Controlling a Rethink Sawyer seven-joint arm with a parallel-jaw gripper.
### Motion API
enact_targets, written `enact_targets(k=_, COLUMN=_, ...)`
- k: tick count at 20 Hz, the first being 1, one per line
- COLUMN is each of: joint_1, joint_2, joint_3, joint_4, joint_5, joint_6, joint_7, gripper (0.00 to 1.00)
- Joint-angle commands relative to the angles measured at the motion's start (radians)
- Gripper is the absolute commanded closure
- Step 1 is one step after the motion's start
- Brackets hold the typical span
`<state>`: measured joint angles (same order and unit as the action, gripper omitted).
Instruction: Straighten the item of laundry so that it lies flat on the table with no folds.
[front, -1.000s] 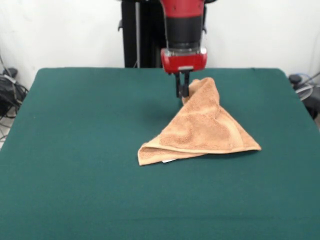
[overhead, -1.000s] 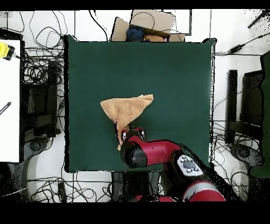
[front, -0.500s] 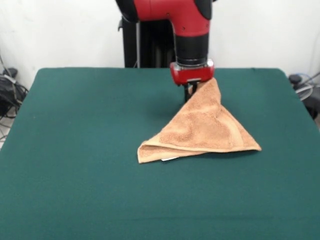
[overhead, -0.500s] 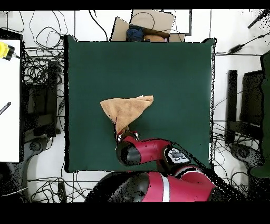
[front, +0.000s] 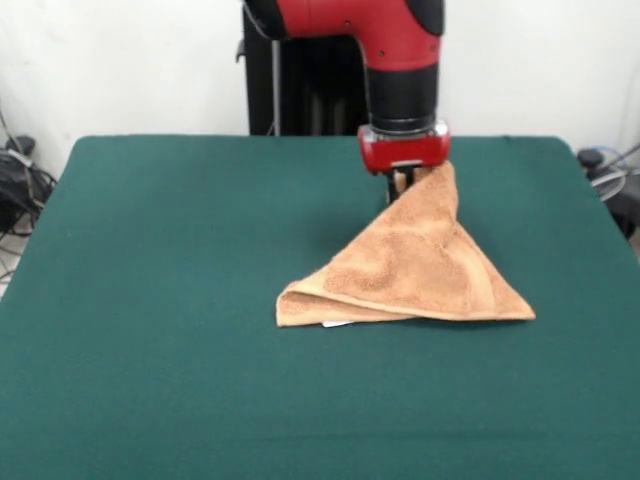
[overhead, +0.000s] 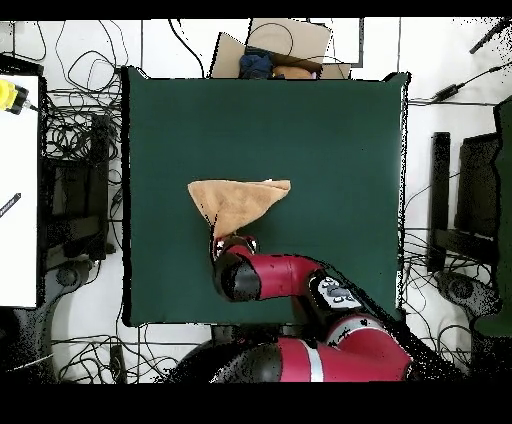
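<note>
**Pinched corner, towel raised in a triangle**

Fingers (front: 399, 184) of the gripper (front: 405, 185) are closed on the top corner of the towel (front: 415, 265), holding that corner lifted off the table (front: 150, 300) while the rest of the cloth drapes down to the surface.

The towel is tan terry cloth, nubbly and matte, with a flatter woven band running parallel to one edge. Held this way it forms a triangle: a peak at the gripper, a rounded folded corner low on the left in the front view, and a sharper corner low on the right. Its near edge lies on the table, doubled over, and a small white label (front: 338, 322) peeks from under that edge near the left corner. From overhead the towel (overhead: 240, 200) reads as a wedge narrowing toward the gripper, lying left of the table's middle and nearer the robot's side.

Dark green felt-like cloth covers the table (overhead: 330, 130), a large rectangle far bigger than the towel. A plain white wall stands behind it in the front view. Overhead, tangled black cables lie on a pale floor around the table, and a cardboard box (overhead: 290, 40) sits beyond the edge opposite the robot.

The arm (front: 400, 60), red with a black band, bends at an elbow and drops straight down, its wrist vertical above the towel's raised peak.
</note>
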<state>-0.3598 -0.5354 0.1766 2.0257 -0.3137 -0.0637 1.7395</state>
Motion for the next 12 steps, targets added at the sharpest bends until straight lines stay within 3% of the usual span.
enact_targets(k=1, joint_1=-0.007, joint_2=-0.108, joint_3=0.208, joint_4=0.027, joint_5=0.163, joint_6=0.119, joint_7=0.238, gripper=1.0)
enact_targets(k=12, joint_1=0.036, joint_2=-0.127, joint_3=0.191, joint_4=0.083, joint_5=0.245, joint_6=0.056, joint_7=0.247, gripper=1.0)
